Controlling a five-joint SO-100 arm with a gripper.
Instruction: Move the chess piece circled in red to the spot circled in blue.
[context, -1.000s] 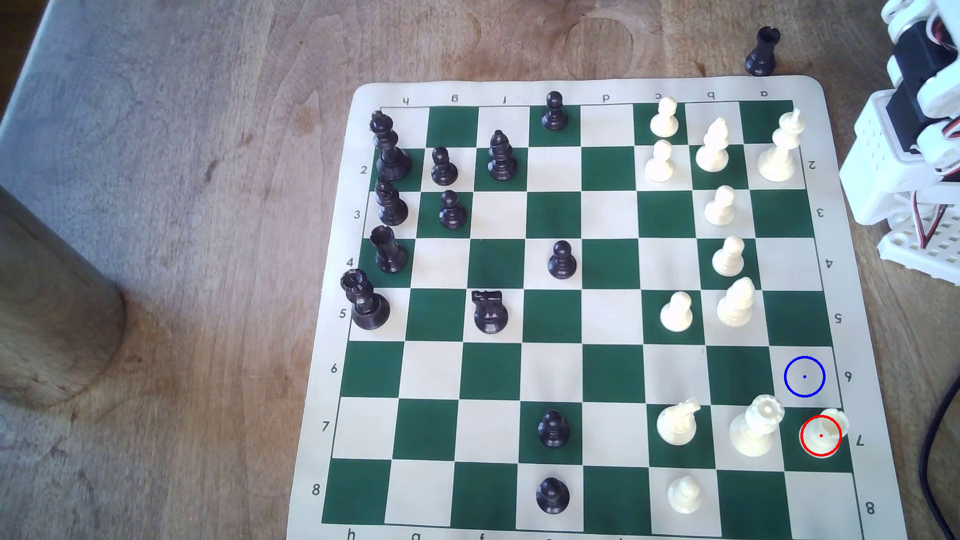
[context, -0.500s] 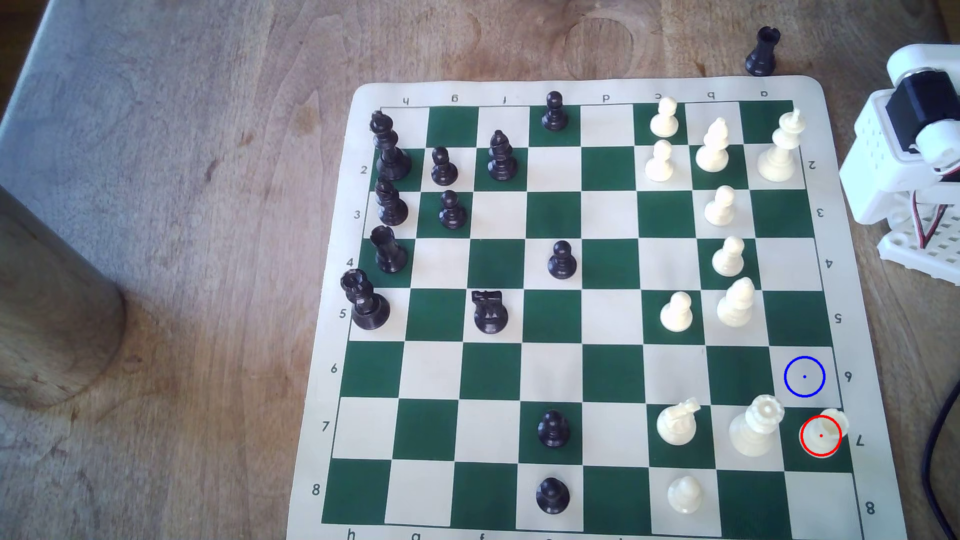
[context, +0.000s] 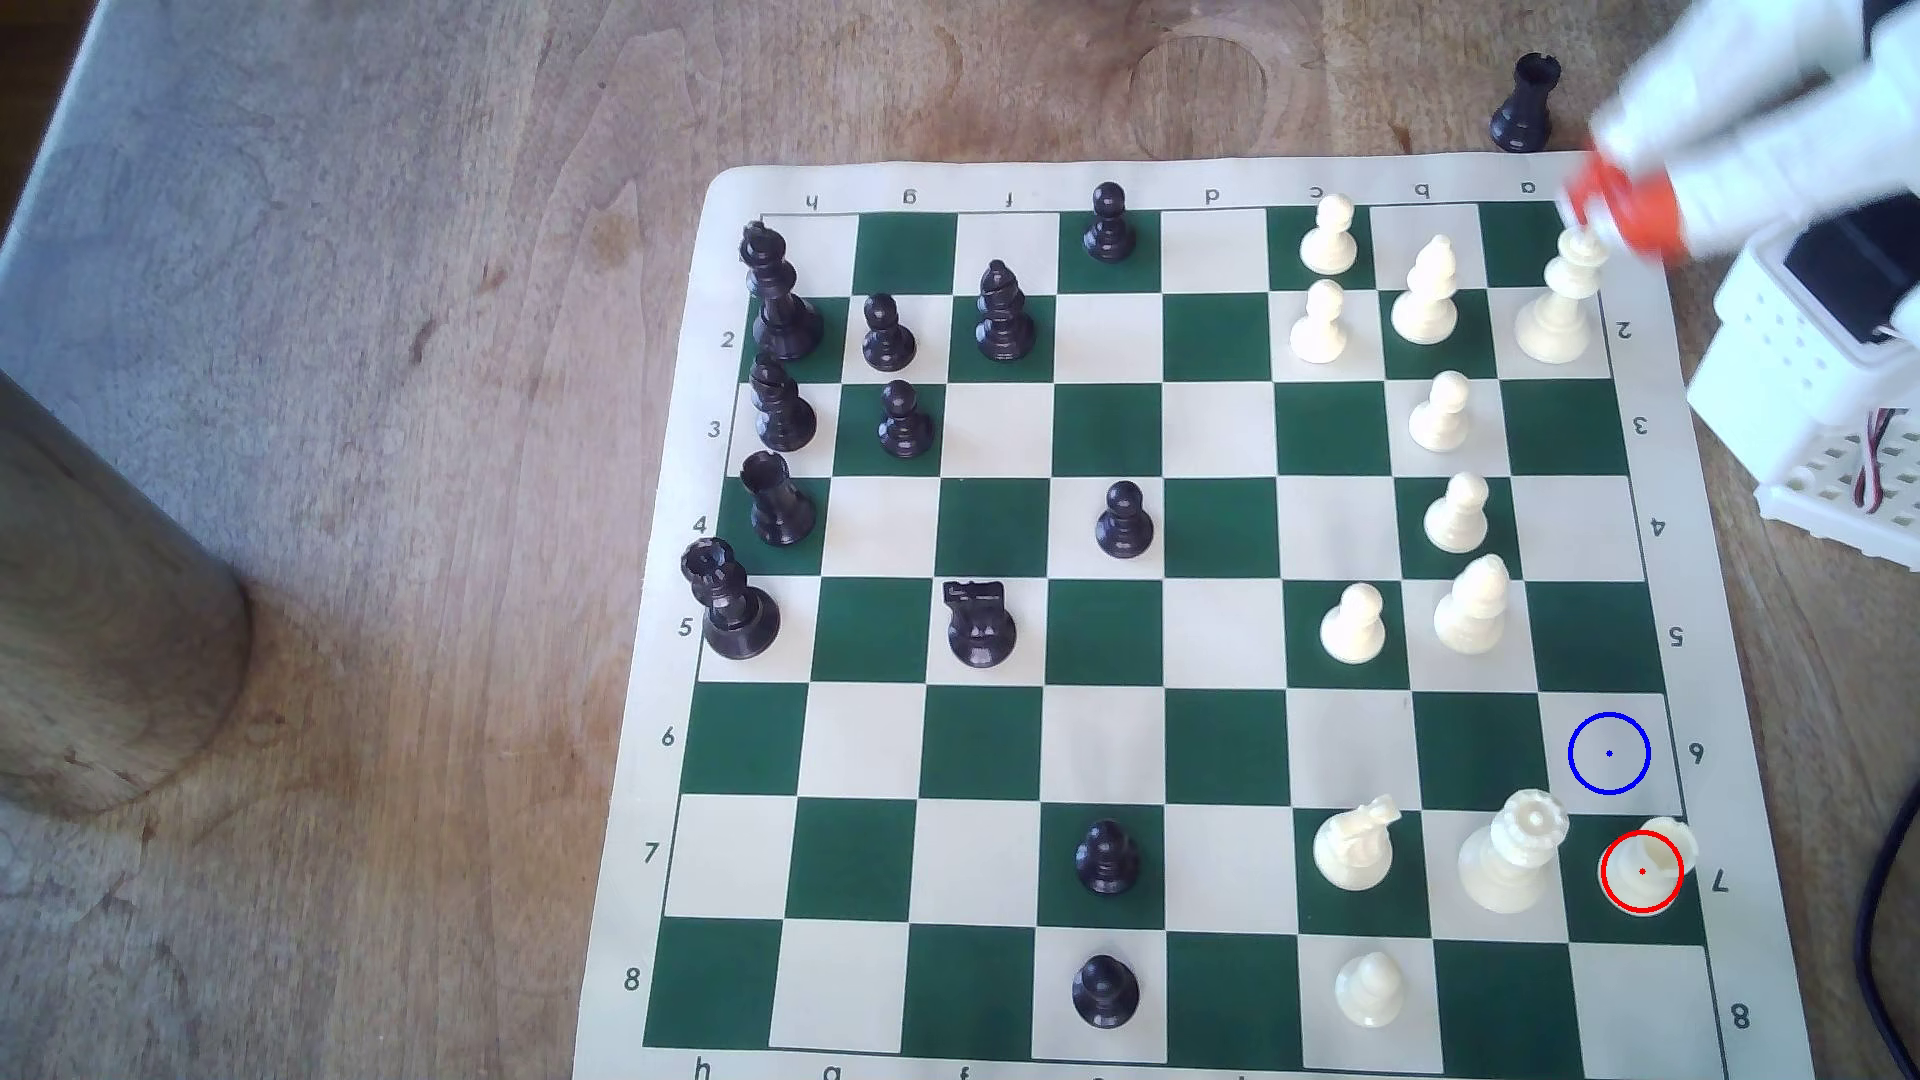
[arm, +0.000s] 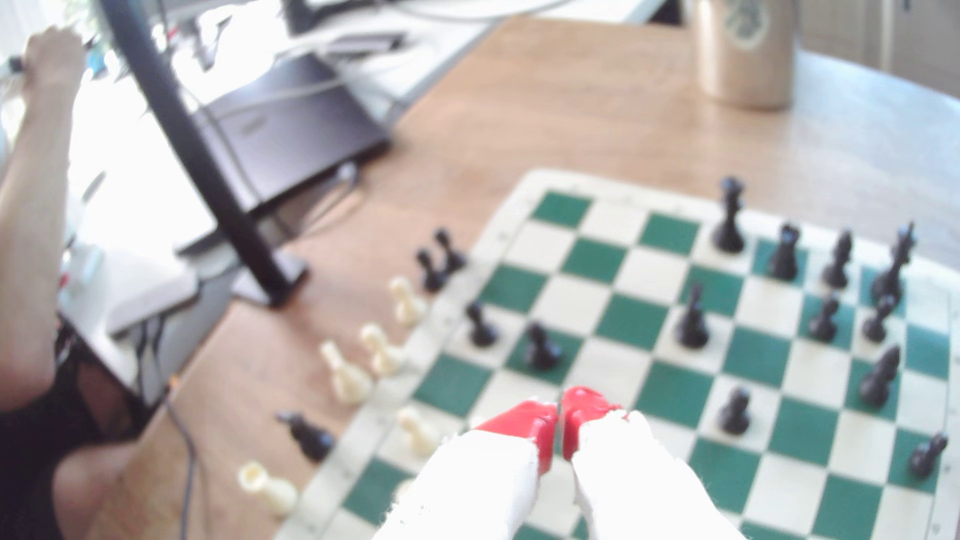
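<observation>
Hovering w/ fingers pressed together, holding nothing; rook in red ring, blue spot bare.

The chess piece circled in red, a short cream rook-like piece, is seen upright beside the taller crowned cream queen. The spot circled in blue, an unoccupied cream square, is found diagonally adjacent to that queen's square.

The tabletop is pale wood with visible grain, worn matt. The chess mat looks like thin flexible vinyl. The black pieces are shiny plastic. The claw is white plastic with glossy red tips.
</observation>
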